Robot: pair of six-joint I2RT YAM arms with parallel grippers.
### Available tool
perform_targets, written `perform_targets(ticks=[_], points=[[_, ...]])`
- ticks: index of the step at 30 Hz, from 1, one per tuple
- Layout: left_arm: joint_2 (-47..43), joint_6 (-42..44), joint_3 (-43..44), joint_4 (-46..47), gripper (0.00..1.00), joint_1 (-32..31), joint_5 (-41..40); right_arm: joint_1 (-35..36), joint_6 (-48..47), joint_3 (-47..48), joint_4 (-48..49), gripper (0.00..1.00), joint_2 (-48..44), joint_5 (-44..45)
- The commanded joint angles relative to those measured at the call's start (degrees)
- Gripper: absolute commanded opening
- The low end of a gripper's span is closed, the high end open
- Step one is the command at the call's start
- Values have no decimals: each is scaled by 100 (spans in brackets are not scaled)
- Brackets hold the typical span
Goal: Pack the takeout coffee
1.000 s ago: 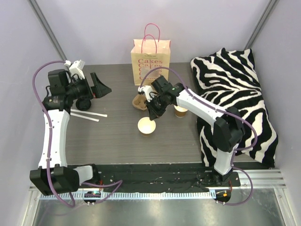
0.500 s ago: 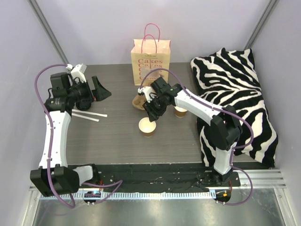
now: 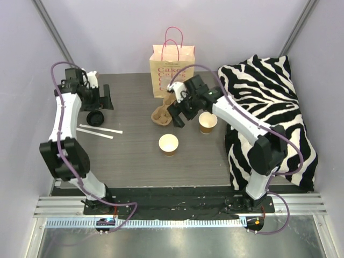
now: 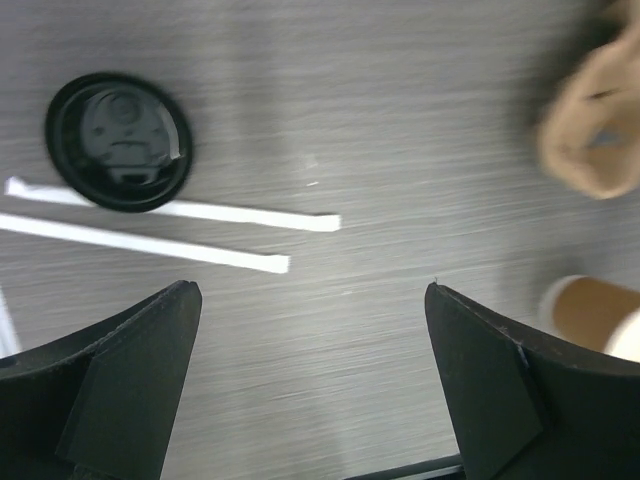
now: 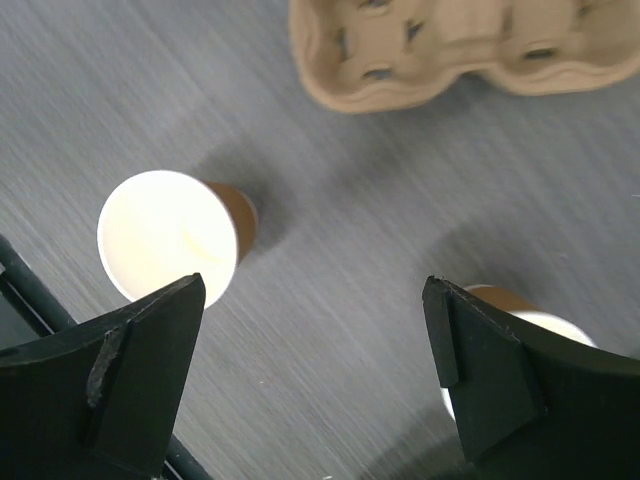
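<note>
Two open brown paper coffee cups stand on the dark table: one (image 3: 168,144) near the middle, also in the right wrist view (image 5: 165,235), the other (image 3: 208,122) to its right (image 5: 540,322). A cardboard cup carrier (image 3: 163,111) lies in front of the "Cakes" paper bag (image 3: 172,70). My right gripper (image 3: 180,114) hovers open between the cups and the carrier (image 5: 460,45), holding nothing (image 5: 314,282). My left gripper (image 3: 102,98) is open and empty (image 4: 311,290) above the black lid (image 4: 118,142) and two wrapped straws (image 4: 180,210).
A zebra-striped cushion (image 3: 269,107) fills the right side of the table. The lid (image 3: 95,118) and straws (image 3: 99,130) lie at the left. Grey walls close the back and sides.
My right gripper opened and drew back toward the carrier. The left arm swung back and left, its gripper now above the lid.
</note>
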Motion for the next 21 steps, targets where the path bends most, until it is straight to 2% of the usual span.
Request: perform_targets(ticks=[1,4,6,10,13,21], points=[[581,891,468,-405,98,90,-749,-398,121,334,109,100,-498,-203],[1187,909,749,-466,90,90,-882,-654,350,361,74,100,-498,-869],[1599,874,995,-458,78,99,-969,-830,368,431,13,100,-472,-1056],[2066,699,1163,-283,60,99,-1128,-839,254,493,-119,100,-437,-1004],[2339,602,1190,-71,52,90,-1312,-831,262,449,-119,100,-463,-1004],[2700,680,1216,245,50,90,-1821,-839,245,396,-181,100,-525,-1074]])
